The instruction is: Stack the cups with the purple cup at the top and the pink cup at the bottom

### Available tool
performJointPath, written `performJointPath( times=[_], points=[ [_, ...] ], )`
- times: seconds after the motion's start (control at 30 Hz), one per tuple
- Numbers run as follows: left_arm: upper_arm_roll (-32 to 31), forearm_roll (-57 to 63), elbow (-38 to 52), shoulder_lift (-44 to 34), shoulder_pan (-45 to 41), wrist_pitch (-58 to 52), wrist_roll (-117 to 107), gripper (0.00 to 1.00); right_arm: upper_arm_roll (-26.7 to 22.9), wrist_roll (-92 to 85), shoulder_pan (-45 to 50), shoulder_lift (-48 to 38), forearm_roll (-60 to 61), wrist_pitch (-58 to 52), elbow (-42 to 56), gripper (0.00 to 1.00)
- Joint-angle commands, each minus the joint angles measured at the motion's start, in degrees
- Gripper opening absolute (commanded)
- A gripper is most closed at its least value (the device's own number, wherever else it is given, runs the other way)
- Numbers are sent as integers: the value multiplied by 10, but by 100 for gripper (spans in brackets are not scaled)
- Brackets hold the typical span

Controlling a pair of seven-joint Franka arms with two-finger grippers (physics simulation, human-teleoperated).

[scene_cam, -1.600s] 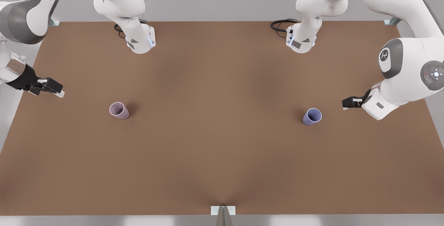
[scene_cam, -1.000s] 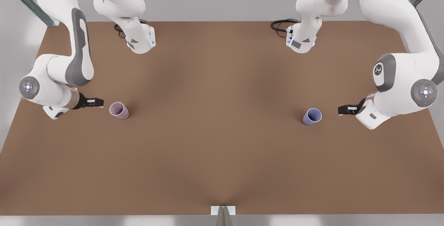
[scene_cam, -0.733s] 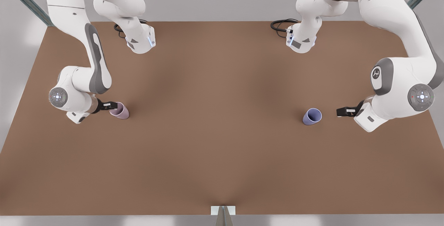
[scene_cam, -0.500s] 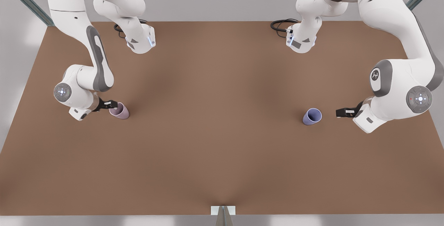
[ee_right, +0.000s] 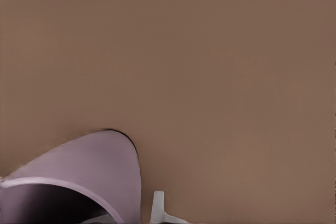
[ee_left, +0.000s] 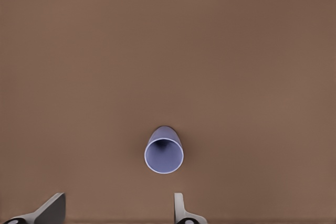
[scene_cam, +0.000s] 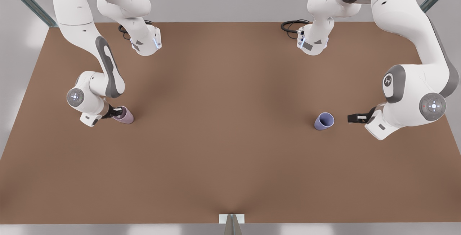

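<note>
The front view looks steeply down from high above the counter (scene_cam: 230,163), opposite the two arm bases, taking in the whole surface. The left wrist view looks down past the left gripper (ee_left: 118,211), whose fingertips stand wide apart, to the purple cup (ee_left: 164,151) just ahead; that cup (scene_cam: 324,121) also appears in the front view. The right wrist view sits very close above the pink cup (ee_right: 79,177), shared with the front view (scene_cam: 124,115).

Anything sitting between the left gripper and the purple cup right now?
No. In the left wrist view, bare table lies between the left gripper and the purple cup; the front view agrees.
</note>
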Motion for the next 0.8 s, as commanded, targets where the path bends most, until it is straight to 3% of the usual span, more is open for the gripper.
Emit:
performJointPath(
  times=[0.0,0.1,0.3,0.43,0.53,0.63,0.67,0.77],
  points=[
    [0,0,0,-2,0,0,0,100,0,-50,0,1,-2,19,0,34],
    [0,-10,-13,-1,-1,25,0,100,1,-49,1,0,-2,15,1,21],
    [0,-17,-13,1,0,23,0,100,5,-19,12,-34,0,-58,32,21],
    [0,-17,-13,-4,-1,23,7,100,27,204,125,-38,4,-191,143,21],
    [0,-15,-12,-12,0,37,25,100,84,340,168,-32,62,-192,184,21],
    [-4,-15,-19,-18,-3,47,25,100,99,543,293,47,113,-202,294,21],
    [-7,-15,-55,-30,-3,81,26,100,127,652,320,105,113,-209,377,21],
    [-12,-15,-148,-61,-3,158,50,100,136,812,403,233,110,-225,548,21]
  ],
)
